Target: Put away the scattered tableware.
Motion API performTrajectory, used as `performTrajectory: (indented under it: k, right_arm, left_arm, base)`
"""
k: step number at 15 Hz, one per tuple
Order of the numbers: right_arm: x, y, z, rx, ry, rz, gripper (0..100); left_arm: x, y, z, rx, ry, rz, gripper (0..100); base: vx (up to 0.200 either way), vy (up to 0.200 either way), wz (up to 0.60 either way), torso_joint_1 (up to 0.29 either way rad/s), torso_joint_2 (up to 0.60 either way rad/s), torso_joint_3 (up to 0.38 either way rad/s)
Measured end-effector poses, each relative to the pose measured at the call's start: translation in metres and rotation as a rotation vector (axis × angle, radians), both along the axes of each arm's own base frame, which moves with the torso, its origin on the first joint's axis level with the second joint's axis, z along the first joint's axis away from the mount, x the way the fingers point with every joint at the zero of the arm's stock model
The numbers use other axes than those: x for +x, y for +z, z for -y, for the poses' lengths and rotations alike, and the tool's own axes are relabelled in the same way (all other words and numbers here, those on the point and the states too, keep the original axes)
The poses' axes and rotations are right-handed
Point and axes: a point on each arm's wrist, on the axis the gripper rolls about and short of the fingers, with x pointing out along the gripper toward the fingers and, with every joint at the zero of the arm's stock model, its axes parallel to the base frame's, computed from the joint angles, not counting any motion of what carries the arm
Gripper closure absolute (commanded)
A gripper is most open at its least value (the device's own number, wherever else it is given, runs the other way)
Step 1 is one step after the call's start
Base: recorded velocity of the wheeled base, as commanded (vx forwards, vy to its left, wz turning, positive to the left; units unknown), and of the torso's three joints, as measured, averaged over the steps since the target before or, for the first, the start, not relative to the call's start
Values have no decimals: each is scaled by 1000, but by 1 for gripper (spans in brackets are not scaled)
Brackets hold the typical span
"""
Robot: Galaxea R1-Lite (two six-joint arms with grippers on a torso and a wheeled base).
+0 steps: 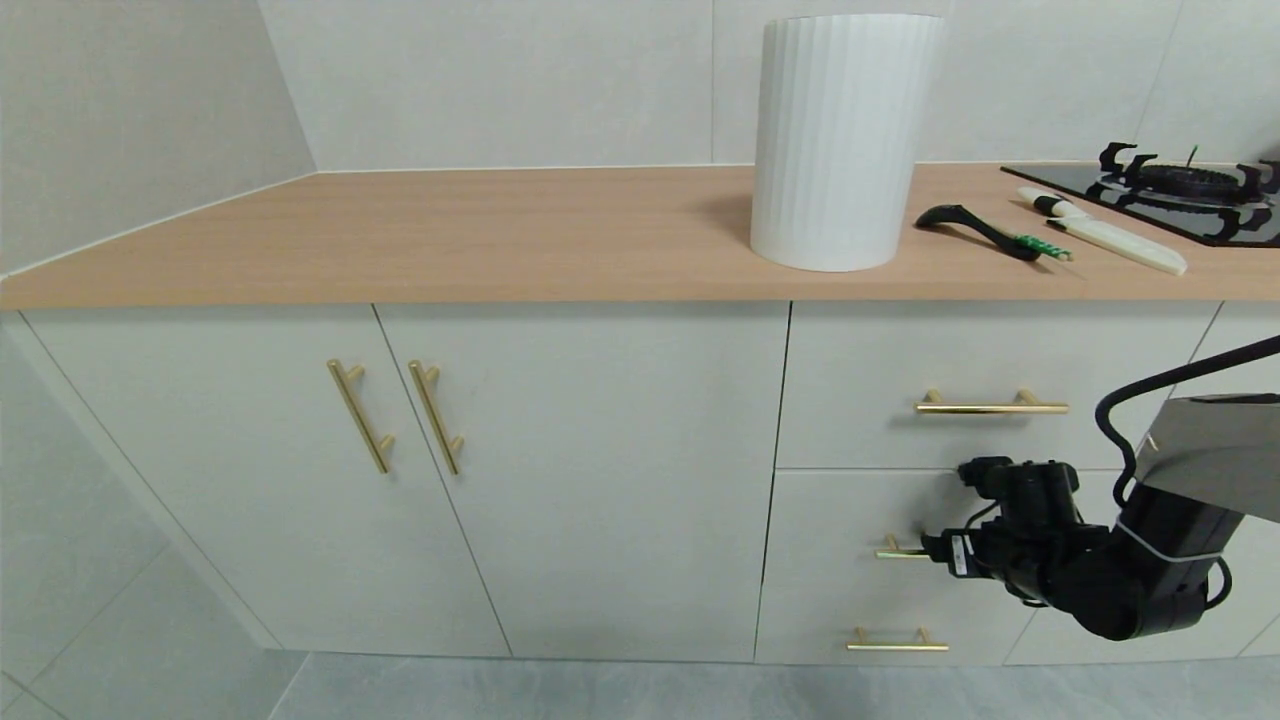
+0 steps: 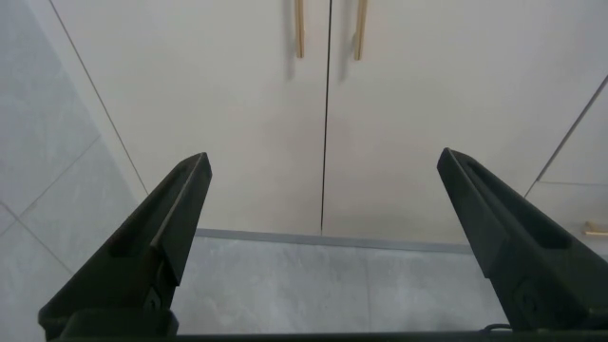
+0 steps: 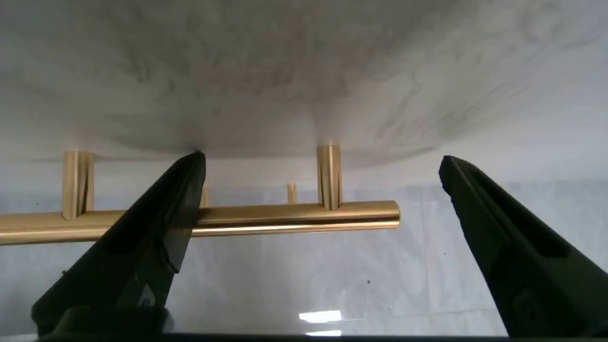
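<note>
Jaws spread: right gripper [image 3: 321, 166] facing drawer handle [image 3: 275, 220].

**Layout.** A tall container [image 1: 835, 140] is standing on the surface [image 1: 450, 235], right of centre. A utensil [image 1: 985, 232] is lying just right of it, and a knife [image 1: 1105, 235] is lying right of the utensil, near but apart. A cooktop [image 1: 1190, 200] is sitting behind the knife, at the far right.

Under the surface, two cabinet doors [image 1: 250, 470] are hanging at left and stacked drawers [image 1: 860, 350] are sitting at right.

My right claw [image 3: 320, 161] is hovering spread before the middle drawer handle [image 3: 285, 218], which is running across its gap. My left claw [image 2: 323, 160], fingers wide apart, is facing the seam between the doors, above the floor [image 2: 361, 285].
</note>
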Motion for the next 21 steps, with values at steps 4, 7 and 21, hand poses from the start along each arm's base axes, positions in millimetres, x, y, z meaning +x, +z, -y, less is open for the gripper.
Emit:
performTrajectory:
  k: [4,7,21]
  right_arm:
    - [-13,0,1,-53,53,-50,0]
    - [-27,11,2,-60,85,-134,0]
    - [-103,196,-1,122,237,-58,0]
  left_arm:
    - [0,0,0,0,0,0,0]
    - [0,0,0,0,0,0,0]
    - [0,0,0,0,0,0,0]
  base:
    - [0,0,0,0,0,0]
    - [0,0,0,0,0,0]
    - [0,0,0,0,0,0]
